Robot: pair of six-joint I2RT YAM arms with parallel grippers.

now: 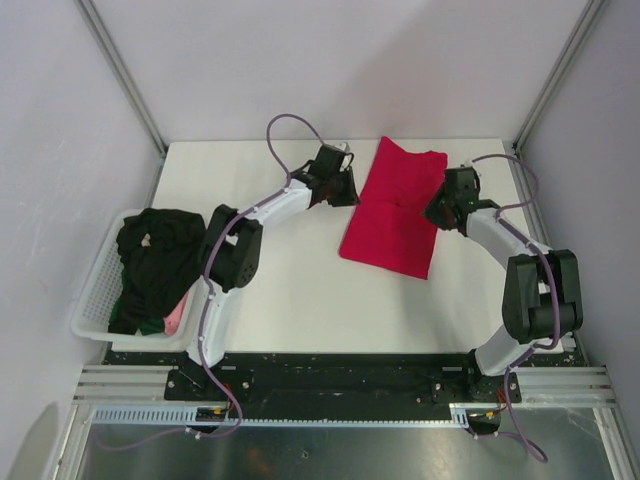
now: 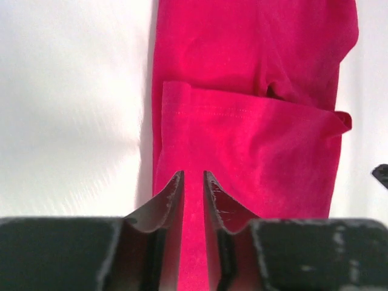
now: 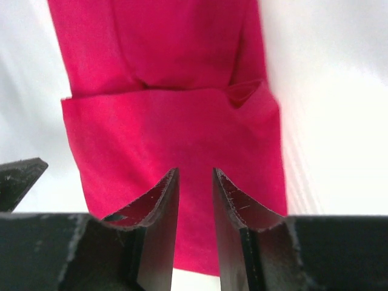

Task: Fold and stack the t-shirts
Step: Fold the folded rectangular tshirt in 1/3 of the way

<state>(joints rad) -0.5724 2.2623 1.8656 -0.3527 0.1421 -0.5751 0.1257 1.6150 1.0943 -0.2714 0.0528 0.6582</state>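
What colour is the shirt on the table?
Crimson red; the shirt shows best in the top external view.

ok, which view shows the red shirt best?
Top external: the whole red shirt shows there, folded and lying flat on the table. The left wrist and right wrist views are close-ups. Each shows only part of it, with a folded-over edge, cut off by the frame.

Plain bright crimson-red cloth t-shirt (image 1: 393,210), plain black cloth t-shirt (image 1: 155,255), sliver of pale pink cloth t-shirt (image 1: 175,318), white plastic lattice basket (image 1: 92,300), plain white counter (image 1: 300,290), matte black left claw (image 2: 193,177) and right claw (image 3: 195,173)
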